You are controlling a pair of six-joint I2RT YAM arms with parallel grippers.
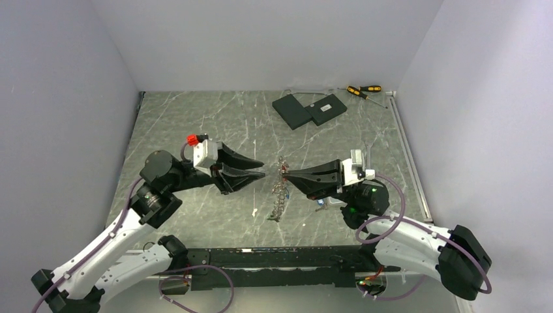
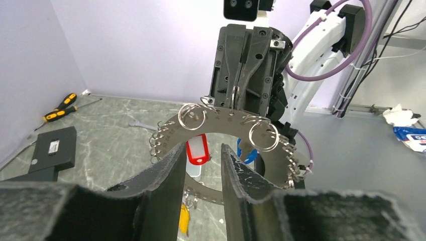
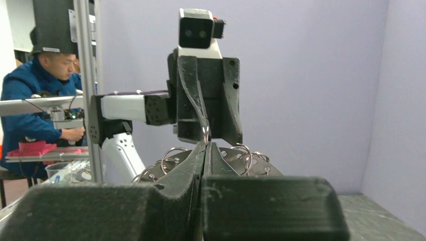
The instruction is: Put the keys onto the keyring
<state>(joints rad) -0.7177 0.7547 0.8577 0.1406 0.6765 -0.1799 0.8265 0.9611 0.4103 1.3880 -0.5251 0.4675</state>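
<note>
Surroundings: pale lilac walls closed in a dark, marble-veined tabletop (image 1: pixel 195 130).
Far edge: we saw two flat black slabs (image 1: pixel 310 109) lying together near the far edge, right of centre. A pair of yellow-and-black screwdrivers (image 1: pixel 364 91) lay just beyond them, toward the far right corner.
Keyring: the keyring (image 2: pixel 226 116), a flat metal band pierced with holes and strung with small split rings, hung upright above the middle of the tabletop, between the two sets of jaws.
Right jaws: they were clenched on the top rim of the keyring and carried it clear of the tabletop.
Left jaws: they stood parted, facing the keyring from the left, with the tips just short of its band and nothing between them.
Keys: a red key tag (image 2: pixel 197 150) showed through the opening of the keyring, a blue key tag (image 2: pixel 246 153) showed to its right, and a yellow key tag (image 2: pixel 184 218) lower down. We could not tell whether these hung from the band or lay on the tabletop beneath it.
Background: in the right wrist view, a person in blue (image 3: pixel 40 85) sat beyond a metal frame.
</note>
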